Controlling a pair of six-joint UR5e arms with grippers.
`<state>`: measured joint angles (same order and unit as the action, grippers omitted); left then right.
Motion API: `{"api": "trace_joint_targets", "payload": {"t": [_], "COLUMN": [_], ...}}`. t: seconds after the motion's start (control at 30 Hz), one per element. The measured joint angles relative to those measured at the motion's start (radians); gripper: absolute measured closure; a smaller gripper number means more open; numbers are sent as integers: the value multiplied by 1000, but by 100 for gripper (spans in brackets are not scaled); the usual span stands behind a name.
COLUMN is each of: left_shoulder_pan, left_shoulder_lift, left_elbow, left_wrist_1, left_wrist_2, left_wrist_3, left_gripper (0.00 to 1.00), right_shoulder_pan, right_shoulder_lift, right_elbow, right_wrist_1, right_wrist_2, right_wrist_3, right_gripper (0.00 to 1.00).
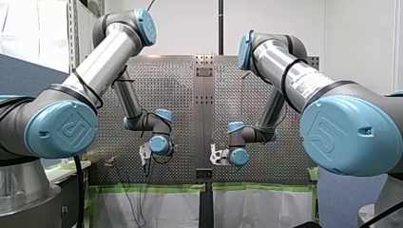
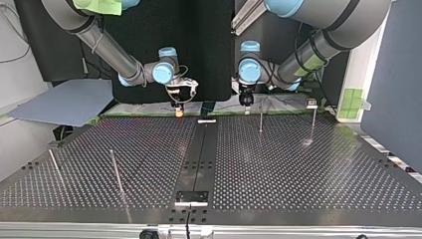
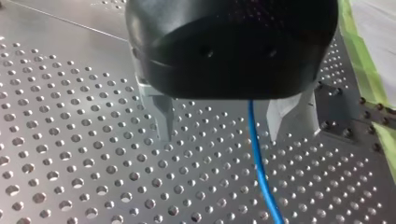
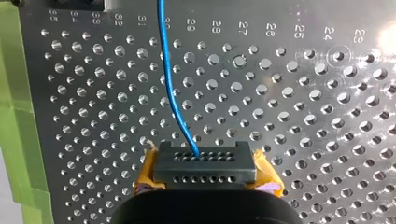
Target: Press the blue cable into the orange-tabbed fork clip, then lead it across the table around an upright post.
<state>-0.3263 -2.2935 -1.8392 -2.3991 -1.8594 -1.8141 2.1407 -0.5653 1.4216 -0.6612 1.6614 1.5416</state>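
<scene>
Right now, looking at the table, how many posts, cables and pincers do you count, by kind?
upright posts: 4
blue cable: 1
pincers, my left pincer and my right pincer: 2
Total: 7

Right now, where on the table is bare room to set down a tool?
In the top view: the near right area, between the centre rail and the table edge, nearer than the two upright posts; also between the rail and the leaning post. Crowded: the far edge, with my right gripper, my left gripper and the blue cable.
</scene>
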Motion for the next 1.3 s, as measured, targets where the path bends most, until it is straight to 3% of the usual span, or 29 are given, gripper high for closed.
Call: {"api": "trace_joint_targets", "payload": {"t": [0.03,0.1,0.13,0.2,0.23,0.27,0.7,0.9,1.3], "left_shoulder_pan": [0,0,0,1,1,1,6,-7,-39], "left_shoulder_lift": [0,0,1,1,0,1,1,2,3], "left_elbow": [0,0,0,0,0,0,0,2,55], "left_wrist_1": [0,0,0,-1,-1,-1,-2,-4,-60], "left_wrist_2": [0,-1,-1,-1,-2,-3,-16,2,13], "left_wrist_3": [5,14,18,25,27,31,65,68,73], "left_gripper": [15,38,38,78,78,100,100,100,100], "right_shoulder_pan": [0,0,0,0,0,0,0,-2,-10], "right_shoulder_lift": [0,1,1,1,1,1,3,3,-38], "right_elbow": [0,0,0,0,0,0,0,-9,-70], "right_wrist_1": [0,0,0,0,0,0,0,4,103], "right_wrist_2": [0,0,0,0,-1,-1,-3,-3,3], "right_wrist_3": [0,0,0,0,0,0,3,2,-1], "right_gripper": [100,100,100,100,100,100,100,100,100]}}
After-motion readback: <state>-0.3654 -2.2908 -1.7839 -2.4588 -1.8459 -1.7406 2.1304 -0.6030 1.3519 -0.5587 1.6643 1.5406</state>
